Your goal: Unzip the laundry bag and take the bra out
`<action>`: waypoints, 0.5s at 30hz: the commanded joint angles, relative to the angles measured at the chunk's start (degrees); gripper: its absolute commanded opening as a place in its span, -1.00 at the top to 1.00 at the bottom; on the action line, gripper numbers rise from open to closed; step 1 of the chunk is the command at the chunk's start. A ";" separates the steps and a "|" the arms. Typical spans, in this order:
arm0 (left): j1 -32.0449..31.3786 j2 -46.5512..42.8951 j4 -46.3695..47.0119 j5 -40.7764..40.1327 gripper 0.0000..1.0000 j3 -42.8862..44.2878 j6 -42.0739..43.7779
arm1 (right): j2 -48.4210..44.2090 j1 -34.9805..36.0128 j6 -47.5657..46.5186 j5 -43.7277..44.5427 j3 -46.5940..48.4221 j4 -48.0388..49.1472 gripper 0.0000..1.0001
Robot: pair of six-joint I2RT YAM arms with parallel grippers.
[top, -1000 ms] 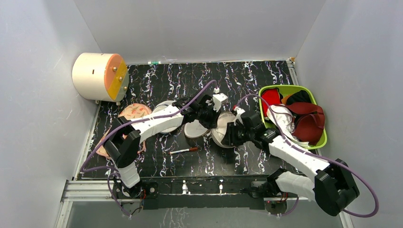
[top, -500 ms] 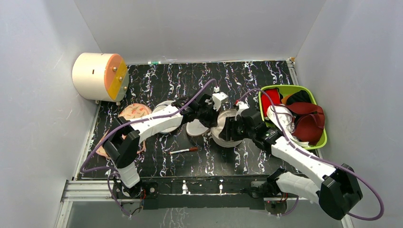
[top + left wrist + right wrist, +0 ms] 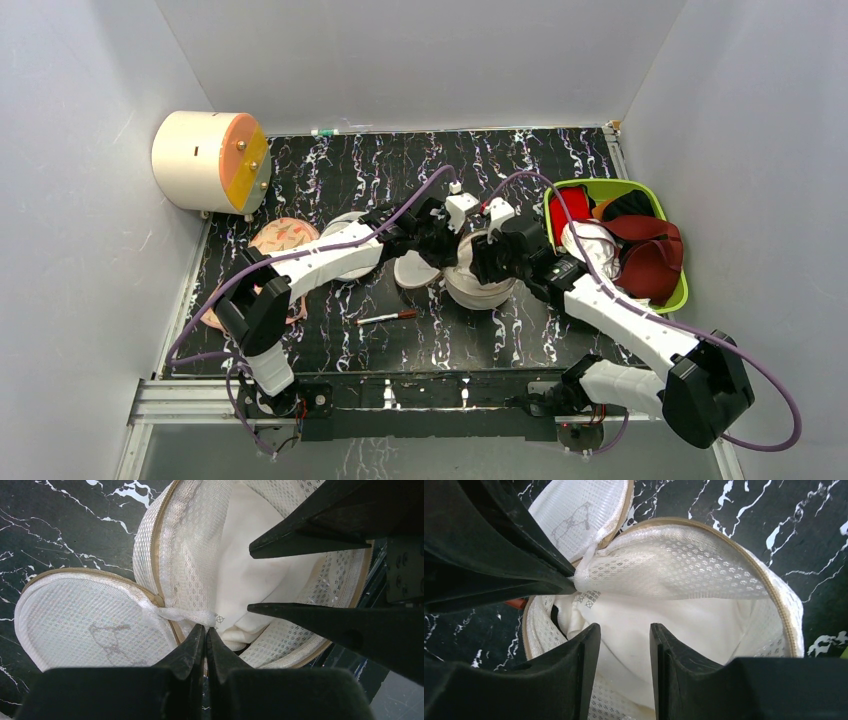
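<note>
The left gripper [image 3: 205, 630] is clenched on a small white fabric tab at the rim of the round cream-beige mesh laundry bag [image 3: 190, 555], at the place where the flat round lid [image 3: 85, 625] joins the body. The right gripper [image 3: 624, 630] has its fingers apart and points down into the mouth of the bag, over the white padded bra [image 3: 704, 620]. It is not possible to tell whether the fingers touch the cloth. The zip is undone, the lid lies folded out to the left on the black marbled table [image 3: 400, 170], and the bra sits inside the bag. The bag stands near the middle of the table. A red-tipped pen [image 3: 385, 318] lies nearer, to the left. A lime-green plastic basket [image 3: 676, 295] with clothes is to the right.
</note>
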 commanded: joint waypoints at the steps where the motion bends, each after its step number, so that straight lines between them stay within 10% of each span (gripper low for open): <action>1: -0.07 -1.62 -0.50 1.19 1.00 1.02 0.29 | -0.86 1.34 -7.97 -0.98 0.97 5.13 0.24; 12: -0.07 -2.43 -0.24 1.50 1.00 0.81 0.30 | 6.01 3.92 -6.98 -0.70 -2.58 12.09 -0.04; 15: -0.07 -2.38 -0.24 1.48 1.00 0.79 0.29 | 9.82 3.90 -4.03 2.29 -1.34 12.24 0.21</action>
